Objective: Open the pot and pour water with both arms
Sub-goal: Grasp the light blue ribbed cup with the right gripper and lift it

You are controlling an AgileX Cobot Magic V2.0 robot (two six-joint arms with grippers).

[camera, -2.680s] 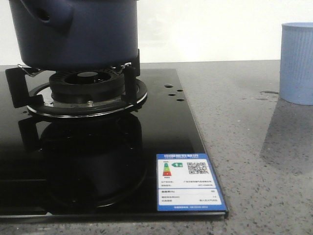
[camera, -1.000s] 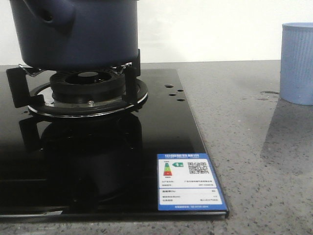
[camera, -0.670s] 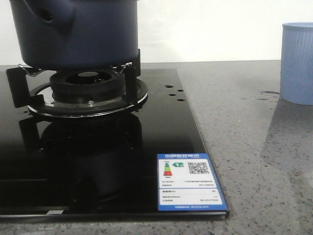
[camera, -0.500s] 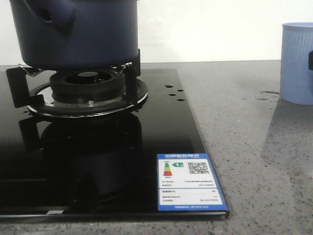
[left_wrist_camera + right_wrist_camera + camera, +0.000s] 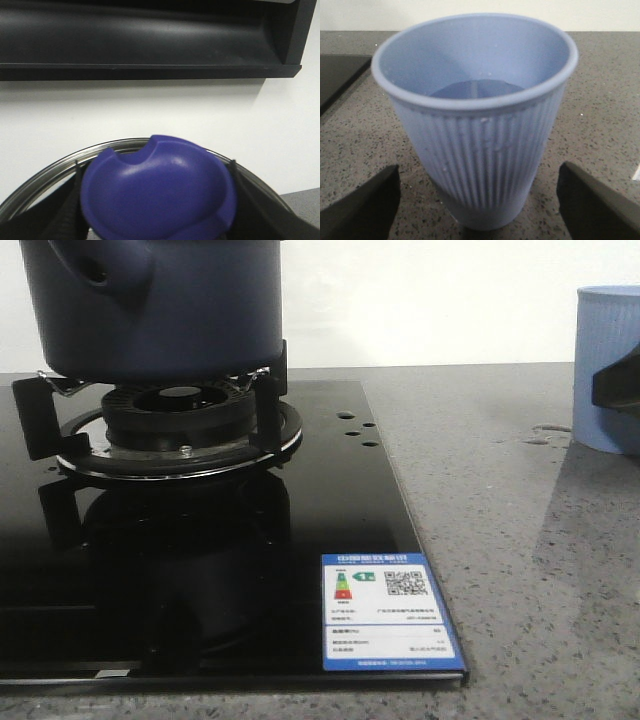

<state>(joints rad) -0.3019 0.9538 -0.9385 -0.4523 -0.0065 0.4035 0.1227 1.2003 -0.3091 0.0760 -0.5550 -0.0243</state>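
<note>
The dark navy pot [image 5: 160, 310] stands on the burner grate at the far left, and its top is cut off by the front view. In the left wrist view my left gripper [image 5: 157, 202] is shut on the lid's blue knob [image 5: 160, 190], with the steel lid rim [image 5: 50, 182] curving behind it and the wall beyond. A pale blue ribbed cup [image 5: 475, 125] with water in it stands on the counter at the right [image 5: 600, 370]. My right gripper [image 5: 477, 175] is open, one finger on each side of the cup's base, apart from it. One fingertip [image 5: 618, 385] shows in front of the cup.
A black glass stove top [image 5: 200, 560] with a burner [image 5: 180, 410] and pan supports fills the left. A blue energy label [image 5: 388, 612] sits at its front right corner. Speckled grey counter [image 5: 480, 500] lies between stove and cup. A black range hood [image 5: 150, 40] hangs above.
A dark finger of my right gripper has come into the front view from the right edge and now overlaps the cup. The pot and cup have not moved.
</note>
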